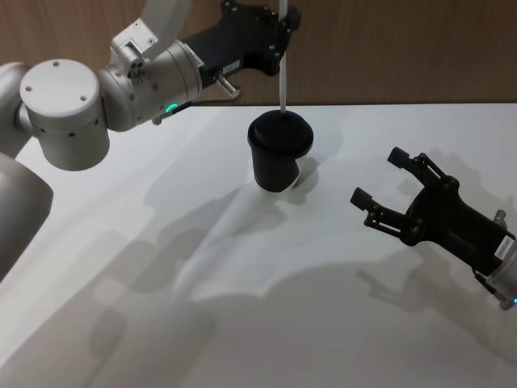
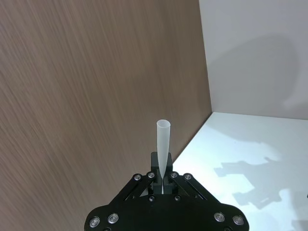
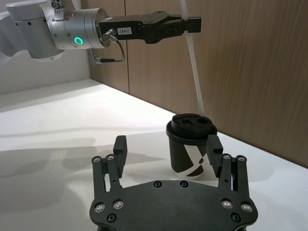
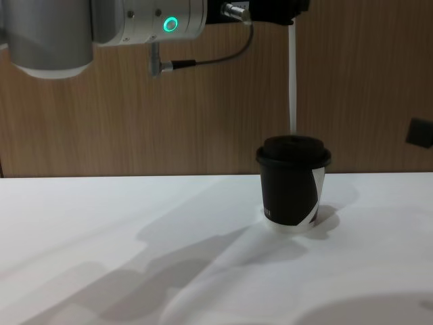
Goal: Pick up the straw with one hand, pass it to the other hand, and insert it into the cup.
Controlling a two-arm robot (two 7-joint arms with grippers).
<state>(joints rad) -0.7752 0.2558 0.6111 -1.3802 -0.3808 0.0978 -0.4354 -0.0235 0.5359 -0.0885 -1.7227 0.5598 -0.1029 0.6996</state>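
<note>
The black cup [image 1: 279,153] with its lid stands upright on the white table [image 1: 161,283], also seen in the chest view [image 4: 292,186] and the right wrist view [image 3: 190,149]. My left gripper [image 1: 284,23], on the silver wrist with the green light, is shut on the upper part of the white straw [image 1: 283,73] directly above the cup. The straw [image 4: 293,81] hangs almost vertical, its lower tip right at the lid's top; whether it has entered I cannot tell. My right gripper [image 1: 378,176] hovers open and empty to the right of the cup.
A wooden wall [image 4: 101,135] runs along the table's far edge just behind the cup. The white tabletop stretches bare to the left and front of the cup.
</note>
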